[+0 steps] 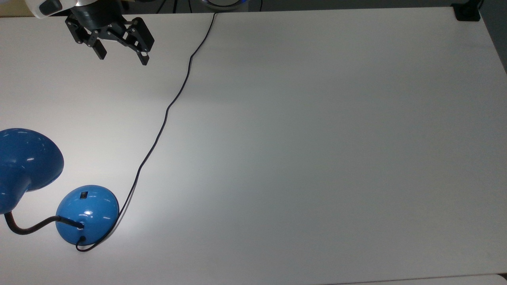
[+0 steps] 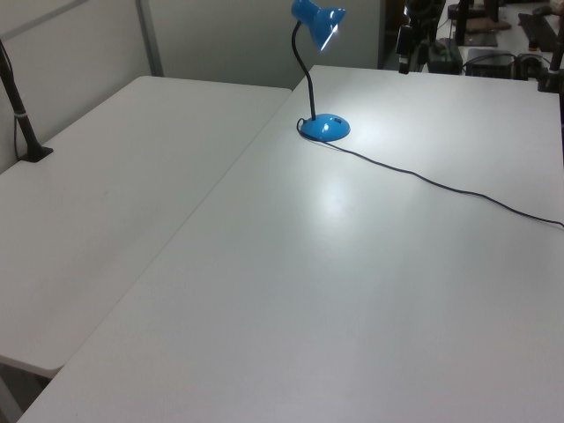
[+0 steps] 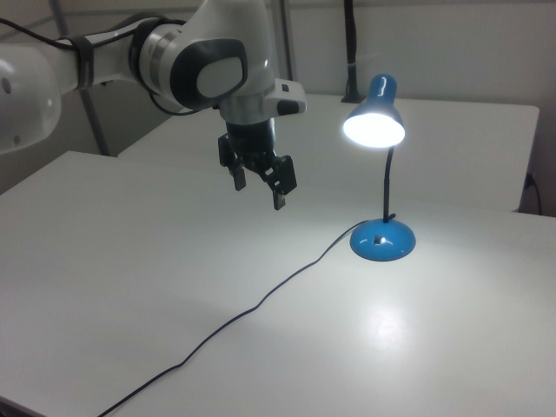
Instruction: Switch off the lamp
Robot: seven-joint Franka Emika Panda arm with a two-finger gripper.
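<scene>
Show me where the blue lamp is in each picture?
Top view: the lamp sits at the lower left corner, base and shade seen from above.
Left view: the lamp stands at top centre.
Right view: the lamp stands right of centre, lit.
Shared landmark: the black cord running from its base.

The claw (image 3: 259, 185) hangs open above the table (image 1: 317, 138), well apart from the lamp (image 3: 380, 174), with bare tabletop between them. The lamp's lit shade (image 3: 375, 122) overhangs the space beside its base (image 1: 87, 213), and the black gooseneck (image 3: 388, 187) rises behind the switch (image 1: 83, 194). The thin cord (image 1: 166, 111) snakes across the table from the base toward the far edge.
</scene>
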